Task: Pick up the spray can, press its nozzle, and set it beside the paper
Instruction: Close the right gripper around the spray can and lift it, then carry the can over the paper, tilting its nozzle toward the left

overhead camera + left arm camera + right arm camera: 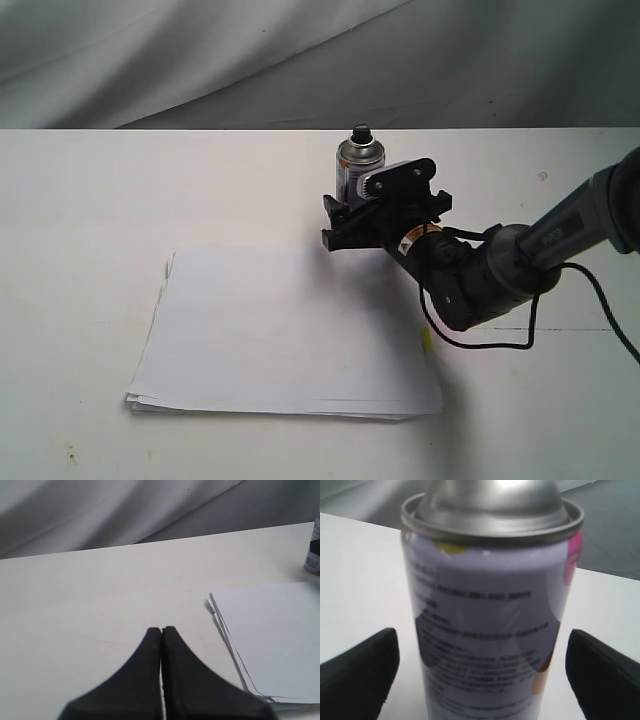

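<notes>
1. Presently the right hand gapes wide, the upright spray can standing between its fingers, touching neither.
2. Left hand is pinched closed above the bench; paper lies beside it.

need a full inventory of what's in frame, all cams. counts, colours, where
spray can: 1, silver with pale printed label, upright on the table just past the paper's far edge
nozzle: 1, black, on top of the can
paper: 1 stack, white, flat mid-table
tab: 1, yellow, at the stack's right edge in the exterior view
table: 1, white, under everything
cloth: 1, grey, backdrop behind the table
cable: 1, black, looping under the right arm
right arm: 1, grey and black, reaching in from the right
right gripper: 1, black, open, one finger either side of the can with gaps showing
left gripper: 1, black, shut, empty, over bare table left of the paper
</notes>
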Robot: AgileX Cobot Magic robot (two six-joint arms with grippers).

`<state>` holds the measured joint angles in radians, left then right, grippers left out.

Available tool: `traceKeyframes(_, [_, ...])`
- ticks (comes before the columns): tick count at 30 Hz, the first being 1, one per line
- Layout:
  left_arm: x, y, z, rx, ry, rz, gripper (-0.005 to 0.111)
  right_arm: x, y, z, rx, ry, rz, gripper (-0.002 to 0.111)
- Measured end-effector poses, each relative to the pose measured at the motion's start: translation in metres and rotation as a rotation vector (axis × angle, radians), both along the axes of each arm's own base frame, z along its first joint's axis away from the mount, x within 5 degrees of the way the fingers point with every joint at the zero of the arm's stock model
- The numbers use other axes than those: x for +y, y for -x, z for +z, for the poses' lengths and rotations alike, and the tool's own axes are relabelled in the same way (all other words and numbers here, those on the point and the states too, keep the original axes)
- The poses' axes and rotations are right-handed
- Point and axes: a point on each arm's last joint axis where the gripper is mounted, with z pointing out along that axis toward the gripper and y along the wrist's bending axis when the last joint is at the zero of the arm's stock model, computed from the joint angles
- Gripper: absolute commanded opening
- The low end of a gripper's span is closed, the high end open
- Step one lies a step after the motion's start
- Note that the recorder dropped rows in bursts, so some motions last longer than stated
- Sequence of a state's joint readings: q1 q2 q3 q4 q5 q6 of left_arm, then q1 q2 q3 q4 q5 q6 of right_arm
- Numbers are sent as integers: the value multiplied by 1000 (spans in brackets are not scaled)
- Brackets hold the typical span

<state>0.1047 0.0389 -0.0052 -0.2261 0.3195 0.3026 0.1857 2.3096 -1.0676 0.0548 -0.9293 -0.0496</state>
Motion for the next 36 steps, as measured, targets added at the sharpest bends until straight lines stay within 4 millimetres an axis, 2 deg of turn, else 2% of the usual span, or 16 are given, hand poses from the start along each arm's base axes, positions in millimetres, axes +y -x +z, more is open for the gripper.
traceKeyframes(3, [0, 0, 0, 0, 0, 0, 0, 0, 0, 0, 1, -3, -6, 56])
traceKeyframes(10, [0, 0, 0, 0, 0, 0, 0, -1, 0, -1, 6, -3, -8, 2])
traceKeyframes(18, [0, 0, 0, 0, 0, 0, 0, 0, 0, 0, 8, -2, -6, 0])
traceKeyframes(20, [0, 0, 0, 0, 0, 0, 0, 0, 1, 5, 31, 0, -5, 0])
traceKeyframes(23, [0, 0, 0, 0, 0, 0, 0, -3, 14, 24, 86, 20, 1, 0])
traceKeyframes(25, [0, 0, 0, 0, 0, 0, 0, -4, 23, 51, 61, 21, 3, 0])
traceKeyframes(27, [0, 0, 0, 0, 0, 0, 0, -6, 35, 89, 37, 28, 10, 0])
traceKeyframes(30, [0, 0, 0, 0, 0, 0, 0, -9, 55, 123, 90, 67, 33, 0])
traceKeyframes(35, [0, 0, 0, 0, 0, 0, 0, -10, 83, 160, 148, 86, 60, 0])
traceKeyframes(36, [0, 0, 0, 0, 0, 0, 0, -10, 97, 176, 149, 89, 71, 0])
